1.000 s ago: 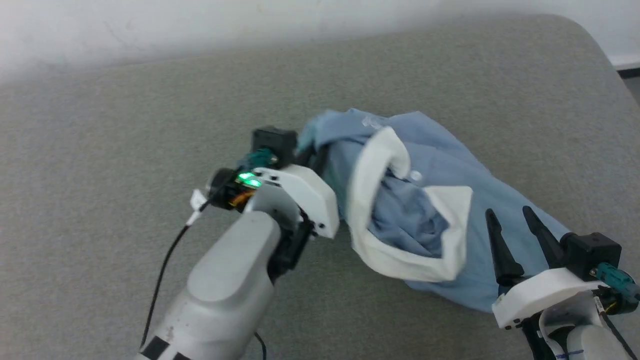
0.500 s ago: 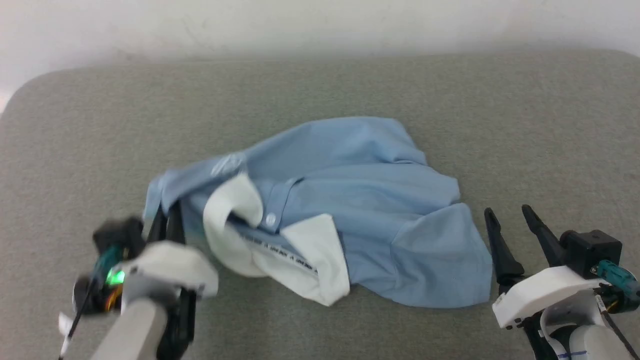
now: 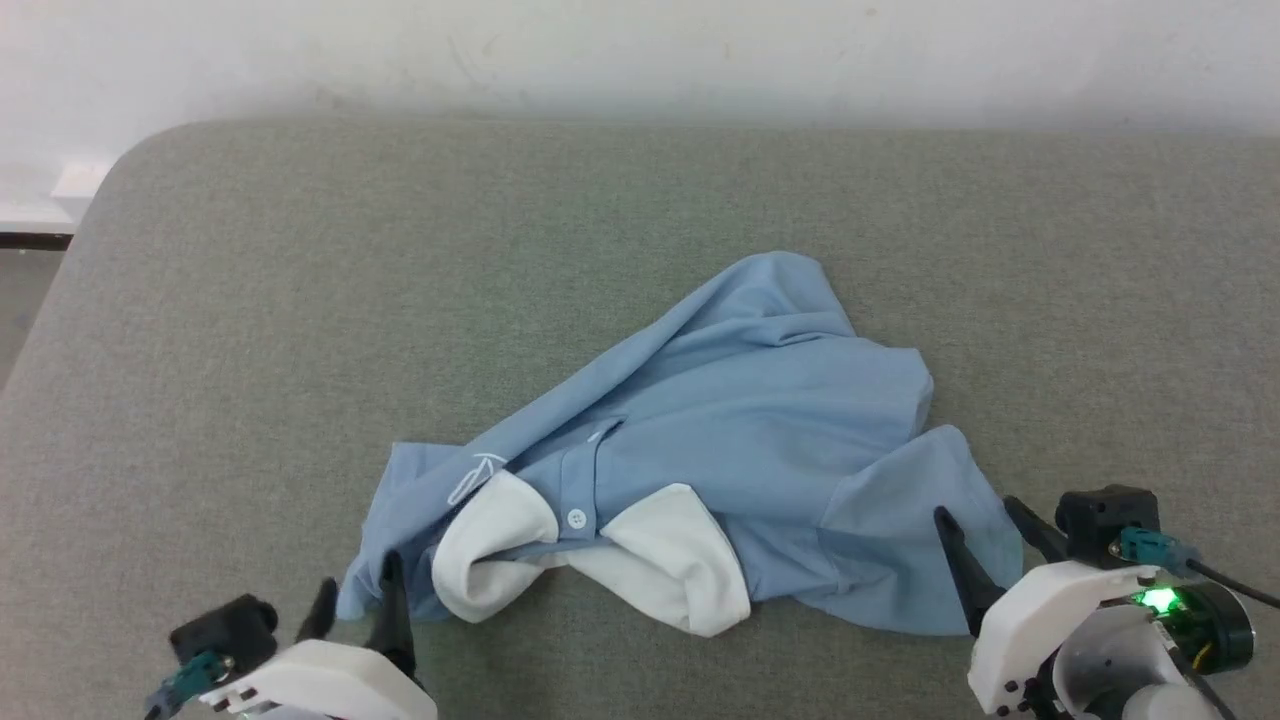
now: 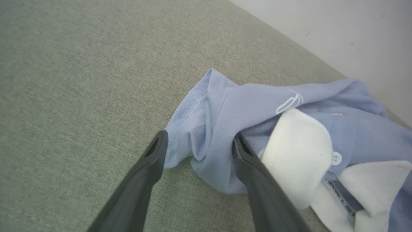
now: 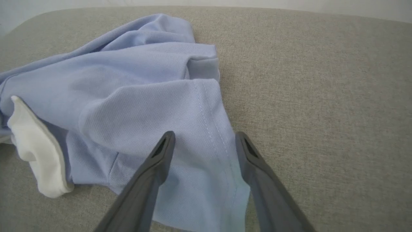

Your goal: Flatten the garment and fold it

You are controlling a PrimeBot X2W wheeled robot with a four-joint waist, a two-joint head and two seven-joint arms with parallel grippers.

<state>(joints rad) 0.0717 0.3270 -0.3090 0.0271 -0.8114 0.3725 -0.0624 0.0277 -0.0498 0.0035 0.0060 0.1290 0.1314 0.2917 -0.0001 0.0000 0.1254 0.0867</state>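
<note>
The garment (image 3: pixel 740 420), a light blue polo shirt, lies crumpled near the front middle of the grey surface. Its white collar (image 3: pixel 660 550) faces me and its small white logo (image 3: pixel 475 478) sits to the collar's left. My left gripper (image 3: pixel 357 595) is open at the shirt's front left corner. In the left wrist view that gripper (image 4: pixel 200 135) straddles a loose fold of the garment (image 4: pixel 212 129) without pinching it. My right gripper (image 3: pixel 977 512) is open at the shirt's right sleeve. In the right wrist view it (image 5: pixel 205 134) hovers over the sleeve hem (image 5: pixel 209 129).
The grey padded surface (image 3: pixel 300 300) stretches wide around the shirt. Its rounded far left corner (image 3: pixel 120 165) drops to the floor (image 3: pixel 20 290). A white wall (image 3: pixel 600 50) runs along the far edge.
My left gripper pulled the shirt's corner to the left and towards me, then opened and let it go. The shirt now lies lower and more spread. The head camera has shifted too.
</note>
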